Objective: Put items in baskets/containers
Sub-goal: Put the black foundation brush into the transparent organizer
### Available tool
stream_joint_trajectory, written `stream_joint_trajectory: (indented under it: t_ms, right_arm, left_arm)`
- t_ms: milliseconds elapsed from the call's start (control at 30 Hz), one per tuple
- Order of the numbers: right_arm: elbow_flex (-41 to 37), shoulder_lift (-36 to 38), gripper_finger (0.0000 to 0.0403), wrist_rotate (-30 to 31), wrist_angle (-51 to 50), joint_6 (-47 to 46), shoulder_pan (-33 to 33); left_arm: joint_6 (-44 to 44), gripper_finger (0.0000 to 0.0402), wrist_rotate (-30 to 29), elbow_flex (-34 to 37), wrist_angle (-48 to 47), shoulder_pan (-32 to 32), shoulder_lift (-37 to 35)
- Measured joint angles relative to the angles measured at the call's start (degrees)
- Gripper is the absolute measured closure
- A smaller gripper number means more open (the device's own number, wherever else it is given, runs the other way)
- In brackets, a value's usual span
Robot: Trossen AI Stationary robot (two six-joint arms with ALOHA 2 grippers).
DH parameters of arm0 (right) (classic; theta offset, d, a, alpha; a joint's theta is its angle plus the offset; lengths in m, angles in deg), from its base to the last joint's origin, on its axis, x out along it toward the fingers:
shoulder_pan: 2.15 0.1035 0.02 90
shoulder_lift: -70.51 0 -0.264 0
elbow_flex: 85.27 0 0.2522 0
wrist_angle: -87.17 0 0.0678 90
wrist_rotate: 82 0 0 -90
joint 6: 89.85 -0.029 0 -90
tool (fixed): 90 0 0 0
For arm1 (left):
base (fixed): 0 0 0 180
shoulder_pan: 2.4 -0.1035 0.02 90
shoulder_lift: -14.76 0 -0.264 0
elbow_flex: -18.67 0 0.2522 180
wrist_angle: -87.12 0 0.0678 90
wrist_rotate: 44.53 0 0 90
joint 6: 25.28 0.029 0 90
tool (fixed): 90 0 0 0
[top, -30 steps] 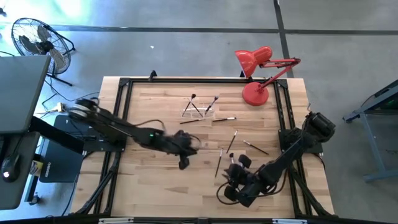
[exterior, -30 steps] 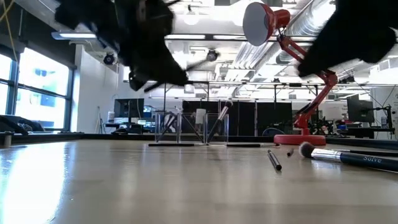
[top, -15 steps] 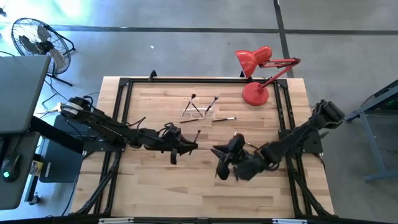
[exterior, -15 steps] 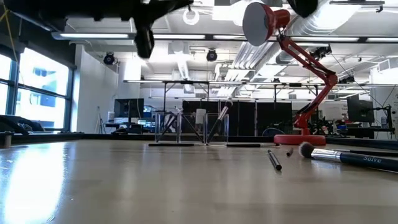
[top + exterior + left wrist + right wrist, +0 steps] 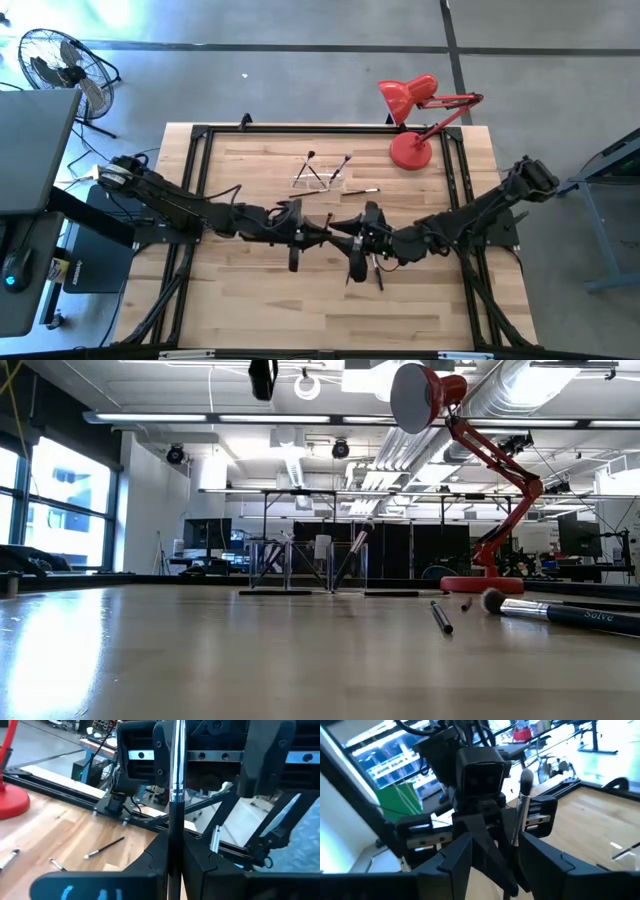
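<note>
Pale wood table (image 5: 260, 290), glossy red lamp (image 5: 410, 150)

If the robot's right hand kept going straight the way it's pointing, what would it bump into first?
Most likely the left hand, which faces it close by over the table's middle, shut on a makeup brush. The right hand is open, and that brush stands right before its fingers; depth is hard to judge.

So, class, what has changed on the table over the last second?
The right end effector moved in to the table's middle and opened, facing the left end effector, which shifted slightly right, shut on a brush. The holder and lamp stayed put.
</note>
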Motion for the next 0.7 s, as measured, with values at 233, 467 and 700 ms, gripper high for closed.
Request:
stream_joint_trajectory:
  t_ms: [233, 467, 700]
  right_arm:
    - [0.00, -0.11, 0.0250, 1.88, 0.96, 2.41, -0.07]
    - [0.00, -0.13, 0.0273, 1.32, 1.28, 3.97, -0.07]
    - [0.00, -0.12, 0.0366, -1.31, 3.53, 9.64, -0.34]
  left_arm:
    - [1.55, 0.0376, 1.27, -0.93, 0.21, 0.06, 0.02]
    - [1.11, 0.0375, 2.63, -0.93, 0.40, 0.08, 0.02]
    - [1.13, 0.0375, 3.00, -0.93, 0.35, 0.06, 0.02]
